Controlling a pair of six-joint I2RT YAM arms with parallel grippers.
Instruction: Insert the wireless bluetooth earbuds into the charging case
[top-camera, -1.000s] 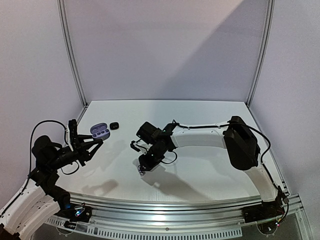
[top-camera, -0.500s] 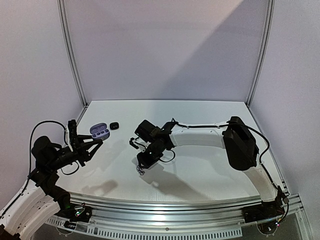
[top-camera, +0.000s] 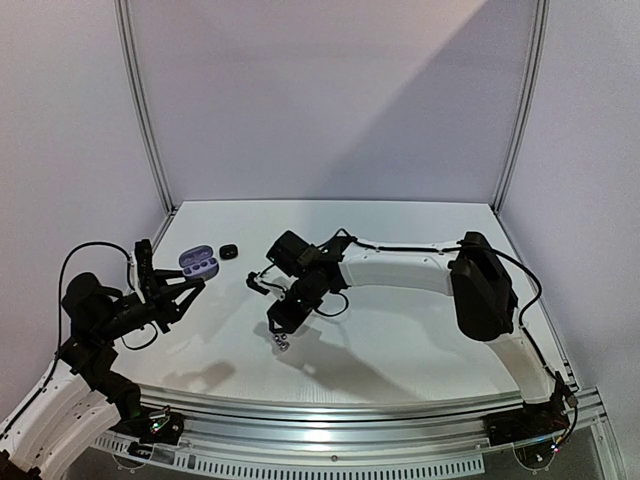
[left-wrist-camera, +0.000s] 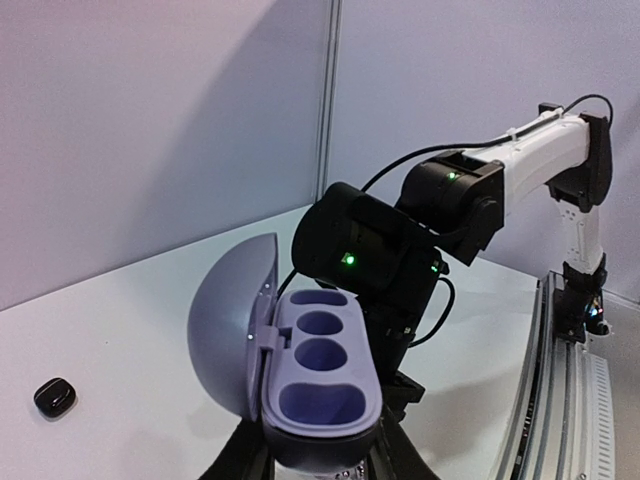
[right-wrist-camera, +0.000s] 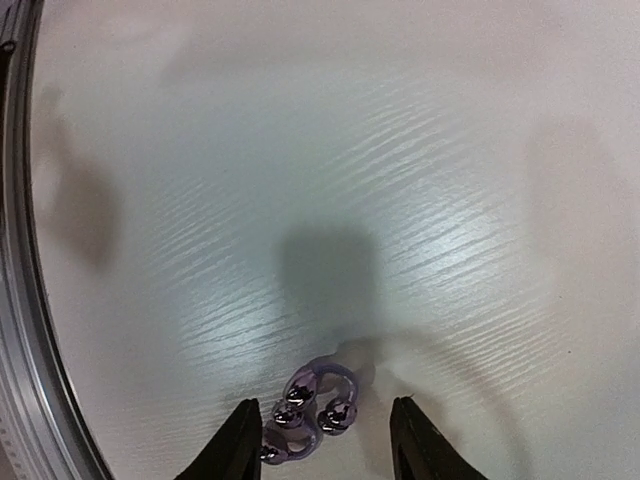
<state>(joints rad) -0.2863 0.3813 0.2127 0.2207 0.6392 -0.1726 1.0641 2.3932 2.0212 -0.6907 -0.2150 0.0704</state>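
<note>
A lilac charging case (left-wrist-camera: 320, 375) stands open between my left gripper's (left-wrist-camera: 322, 455) fingers, lid swung to the left, its wells empty. In the top view the case (top-camera: 198, 264) is at the far left, held by the left gripper (top-camera: 190, 276). Two small purple earbuds (right-wrist-camera: 312, 408) with shiny silvery balls lie together on the table, between my right gripper's (right-wrist-camera: 325, 445) open fingers (right-wrist-camera: 240, 440), touching neither. In the top view the earbuds (top-camera: 282, 342) lie just below the right gripper (top-camera: 281, 322), left of centre.
A small black pebble-like item (top-camera: 229, 251) lies on the table behind the case; it also shows in the left wrist view (left-wrist-camera: 54, 396). The right arm (left-wrist-camera: 400, 250) stands to the right of the case. The table's metal front rail (right-wrist-camera: 30, 330) runs near the earbuds.
My right gripper has shifted left and lifted a little, and the earbuds now show on the table just in front of it. The left gripper and case have not moved.
</note>
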